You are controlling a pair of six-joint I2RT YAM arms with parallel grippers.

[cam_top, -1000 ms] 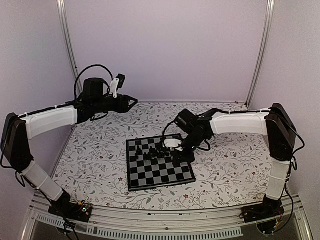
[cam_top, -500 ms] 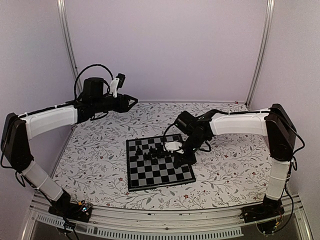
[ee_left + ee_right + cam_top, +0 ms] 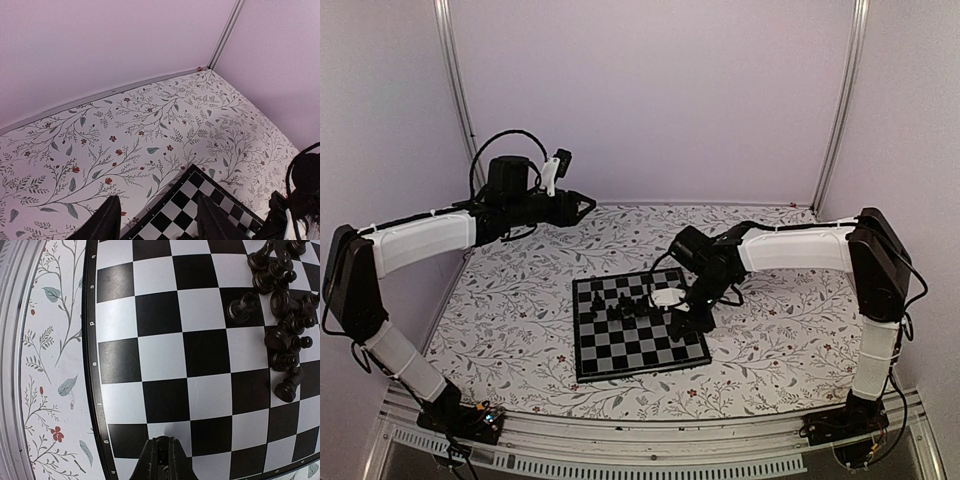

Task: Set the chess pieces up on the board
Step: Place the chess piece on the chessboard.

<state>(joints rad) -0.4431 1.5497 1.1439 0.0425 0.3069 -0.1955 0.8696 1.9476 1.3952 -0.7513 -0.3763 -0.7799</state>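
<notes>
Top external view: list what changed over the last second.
The shut right gripper slid nearer along the right side of the flat black-and-grey chessboard, toward its near edge. It took hold of nothing visible. The cluster of tiny black chess pieces stayed put, and the open left gripper stayed raised at the back left.

One board (image 3: 620,355) lies on one desk (image 3: 520,300), carrying a single huddle of black pieces (image 3: 282,340), roughly eleven, too tightly overlapped for a firm count. Two arms are present, left arm (image 3: 420,240) and right arm (image 3: 790,245), with two tools: left tool (image 3: 157,200), right tool (image 3: 162,442).
</notes>
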